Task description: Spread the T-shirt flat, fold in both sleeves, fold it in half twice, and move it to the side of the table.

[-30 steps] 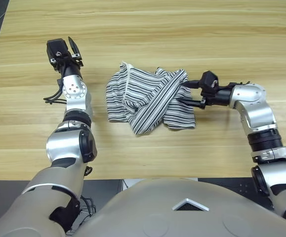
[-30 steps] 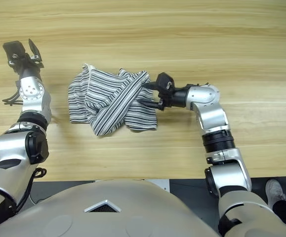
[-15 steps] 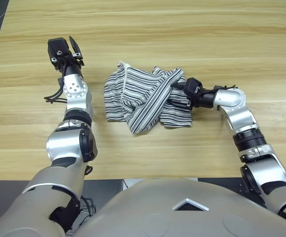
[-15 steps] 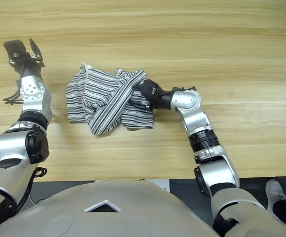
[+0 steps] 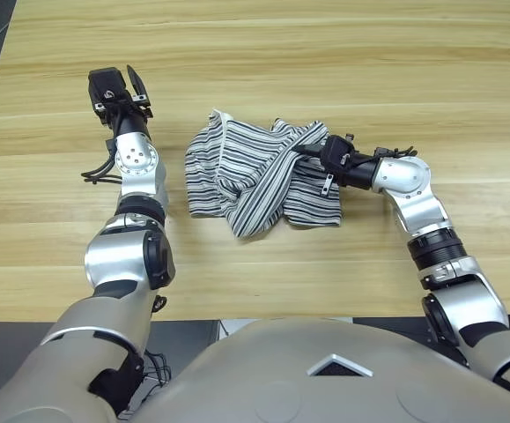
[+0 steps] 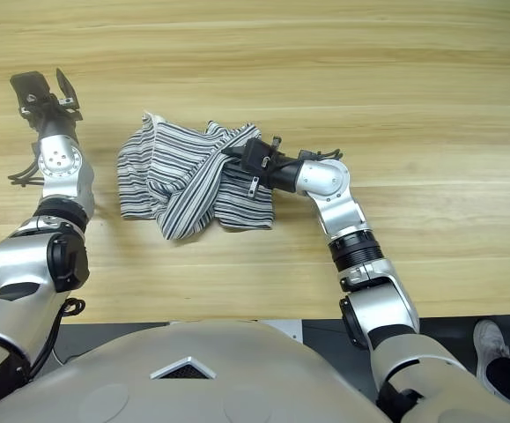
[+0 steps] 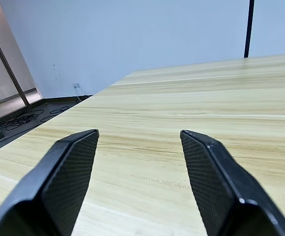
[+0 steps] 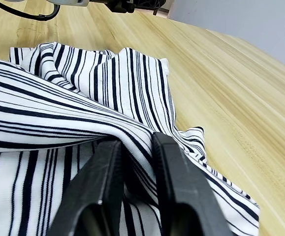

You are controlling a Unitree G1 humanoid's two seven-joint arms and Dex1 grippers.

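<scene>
Crumpled T-shirt [image 5: 255, 176] looks soft and light, best taken at hem corners; right gripper [image 8: 132, 146] pinches its fold; left gripper [image 7: 138, 140] spread, apart from it.

A T-shirt [image 5: 255, 181] of thin black-and-white stripes, a table [image 5: 325, 53] of pale honey wood with streaked grain, a black left gripper [image 7: 140, 132] with finely checked charcoal fingers [image 7: 68, 177], a glossy black right gripper [image 8: 135, 140], and a pale blue-grey wall [image 7: 132, 34].

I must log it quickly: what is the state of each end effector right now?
Left end effector: open, holding nothing.
Right end effector: closed on a fold of the T-shirt.
</scene>
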